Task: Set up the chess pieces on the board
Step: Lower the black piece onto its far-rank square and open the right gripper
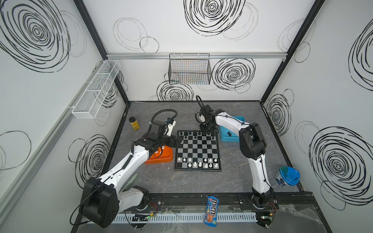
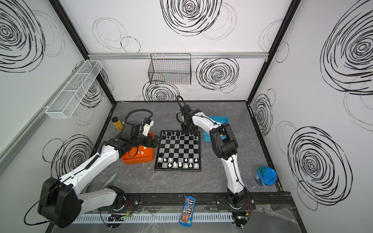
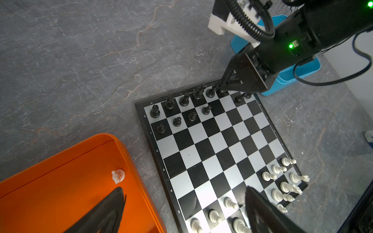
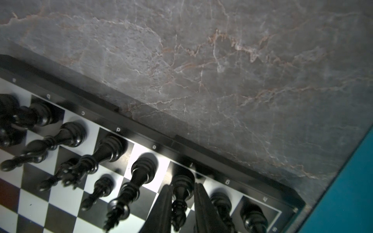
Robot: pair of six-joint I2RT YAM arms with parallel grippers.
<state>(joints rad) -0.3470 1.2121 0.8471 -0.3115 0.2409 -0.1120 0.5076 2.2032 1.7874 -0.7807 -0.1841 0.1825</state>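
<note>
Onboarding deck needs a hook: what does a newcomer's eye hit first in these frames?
The board at the centre of the table, black pieces lined along its far edge and white pieces along its near edge. Next, the right hand at the far row, its fingers flanking one black piece. Then the bright orange tray left of the board, with a white piece in it.

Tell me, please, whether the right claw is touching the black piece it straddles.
Cannot tell. In the right wrist view the right claw straddles the black piece closely; dark fingers against dark plastic hide any gap.
</note>
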